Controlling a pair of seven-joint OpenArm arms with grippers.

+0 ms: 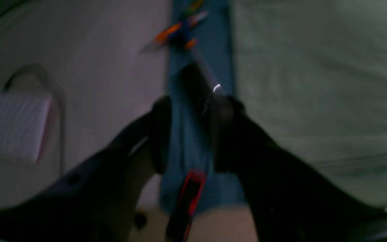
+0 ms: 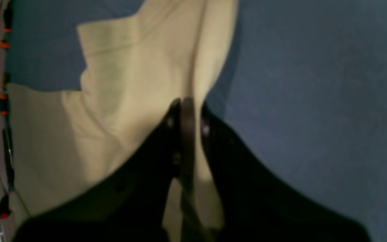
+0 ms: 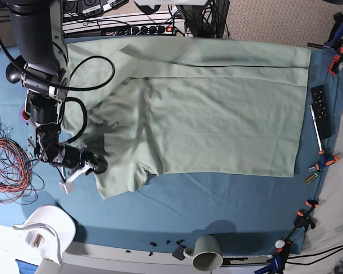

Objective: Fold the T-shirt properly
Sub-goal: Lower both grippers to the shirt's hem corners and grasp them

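Observation:
The T-shirt [image 3: 217,108], pale sage green, lies spread over the blue table cloth [image 3: 217,205], hem to the right and sleeve at the lower left. My right gripper [image 3: 96,165] sits at that sleeve's edge. In the right wrist view it [image 2: 187,105] is shut on a fold of the T-shirt [image 2: 129,84], and the fabric runs away from the fingertips. My left gripper [image 1: 190,132] is open above the blue strip of cloth beside the T-shirt's [image 1: 314,84] edge, nothing between its fingers. Only a bit of the left arm shows, blurred, at the right edge of the base view.
A black remote [image 3: 320,110] and a pen [image 3: 315,128] lie on the right strip of cloth, with clamps [image 3: 337,48] along that edge. A grey cup [image 3: 207,252] stands at the front edge. Red wires [image 3: 8,160] and a white object [image 3: 46,228] lie at the left.

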